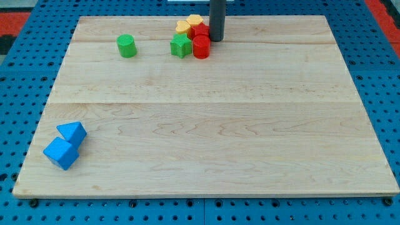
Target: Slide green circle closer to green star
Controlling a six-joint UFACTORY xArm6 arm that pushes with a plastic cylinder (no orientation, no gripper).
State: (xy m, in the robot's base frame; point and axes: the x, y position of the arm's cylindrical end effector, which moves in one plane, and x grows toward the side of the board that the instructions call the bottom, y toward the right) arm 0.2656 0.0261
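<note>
The green circle (pixel 126 45) stands alone near the view's top, left of centre. The green star (pixel 180 45) lies to its right, at the left side of a cluster of blocks. The gap between them is about two block widths. My tip (pixel 216 39) is at the right side of that cluster, next to the red blocks, far right of the green circle. The dark rod rises from it out of the view's top.
The cluster holds a red circle (pixel 201 47), a second red block (pixel 199 30) and two yellow blocks (pixel 184 27), (pixel 195 20). A blue triangle (pixel 73 132) and a blue cube (pixel 60 153) lie at the view's bottom left. The wooden board (pixel 212 137) rests on a blue pegboard.
</note>
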